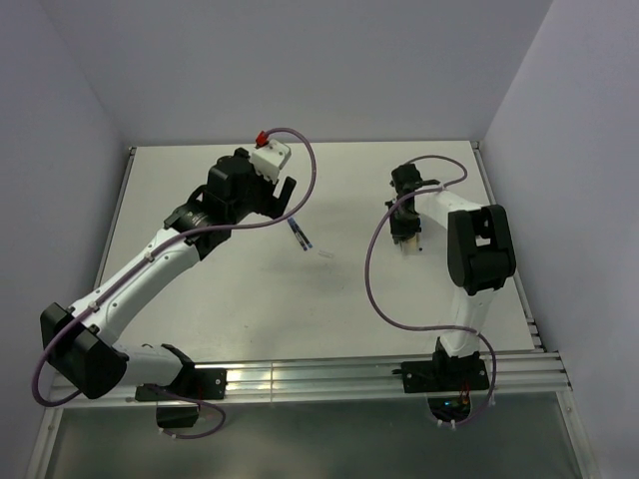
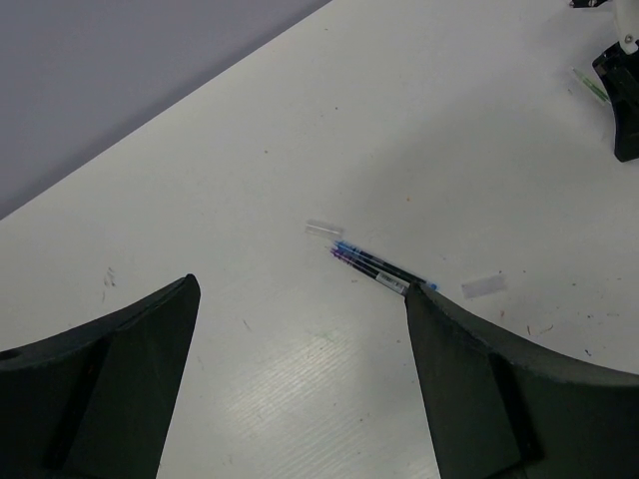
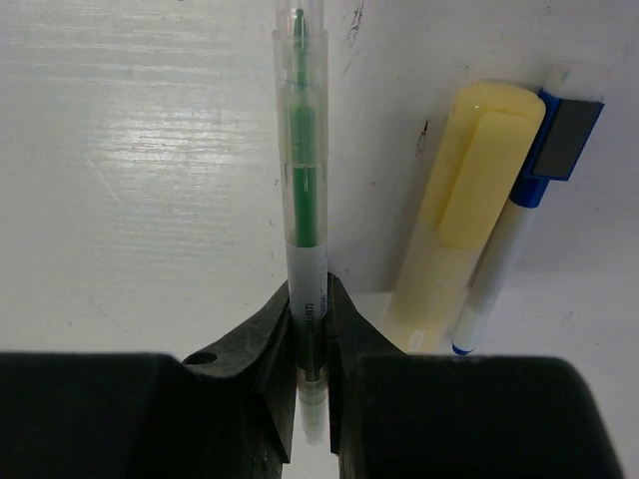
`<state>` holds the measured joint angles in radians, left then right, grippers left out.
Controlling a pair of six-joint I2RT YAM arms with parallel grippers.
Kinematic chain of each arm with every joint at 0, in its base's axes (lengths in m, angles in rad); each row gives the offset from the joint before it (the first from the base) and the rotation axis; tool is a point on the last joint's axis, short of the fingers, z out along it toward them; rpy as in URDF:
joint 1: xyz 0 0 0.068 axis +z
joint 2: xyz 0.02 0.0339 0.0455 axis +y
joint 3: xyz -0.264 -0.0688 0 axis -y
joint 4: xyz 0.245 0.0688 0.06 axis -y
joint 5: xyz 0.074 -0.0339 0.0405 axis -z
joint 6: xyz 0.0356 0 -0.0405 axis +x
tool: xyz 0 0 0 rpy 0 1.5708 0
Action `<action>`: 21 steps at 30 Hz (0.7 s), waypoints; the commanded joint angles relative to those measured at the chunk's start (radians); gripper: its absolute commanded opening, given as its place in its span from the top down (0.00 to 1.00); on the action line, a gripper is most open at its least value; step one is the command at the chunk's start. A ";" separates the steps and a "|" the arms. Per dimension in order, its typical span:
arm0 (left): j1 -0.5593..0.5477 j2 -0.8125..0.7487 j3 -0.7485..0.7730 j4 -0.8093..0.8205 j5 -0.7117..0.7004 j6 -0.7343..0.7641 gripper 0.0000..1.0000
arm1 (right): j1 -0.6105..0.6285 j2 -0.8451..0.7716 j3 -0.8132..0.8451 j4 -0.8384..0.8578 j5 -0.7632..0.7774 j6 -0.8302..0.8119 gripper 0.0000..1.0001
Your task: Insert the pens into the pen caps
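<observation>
With right pincer (image 3: 308, 321) clenched on clear green-cored pen (image 3: 303, 150), sets it down on the table; with left pincer (image 2: 300, 299) released wide, hovers near dark pens (image 2: 379, 267), likely for pickup.

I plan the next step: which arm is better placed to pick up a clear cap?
Left. The left tool is open near a clear cap; the right tool is shut on a green pen.
</observation>
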<state>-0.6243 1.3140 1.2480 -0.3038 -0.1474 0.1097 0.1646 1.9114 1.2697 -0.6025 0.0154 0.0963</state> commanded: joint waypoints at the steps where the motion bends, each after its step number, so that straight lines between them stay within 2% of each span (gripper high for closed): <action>1: 0.005 0.002 0.053 0.019 -0.006 -0.024 0.11 | -0.010 0.032 0.031 -0.009 0.040 -0.003 0.84; 6: 0.006 0.004 0.060 0.019 -0.003 -0.025 0.09 | -0.011 0.046 0.049 -0.031 0.049 -0.006 0.81; 7: 0.006 0.004 0.060 0.017 -0.004 -0.025 0.09 | -0.011 0.047 0.051 -0.036 0.050 -0.004 0.76; 10: 0.006 -0.001 0.057 0.017 0.000 -0.024 0.08 | -0.019 0.051 0.053 -0.042 0.041 0.000 0.71; 21: 0.011 0.017 0.070 -0.004 0.008 -0.039 0.07 | -0.031 0.011 0.079 -0.059 0.018 0.002 0.67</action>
<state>-0.6205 1.3338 1.2774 -0.3222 -0.1463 0.0898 0.1448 1.9358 1.3094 -0.6392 0.0174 0.0959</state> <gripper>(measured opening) 0.928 0.328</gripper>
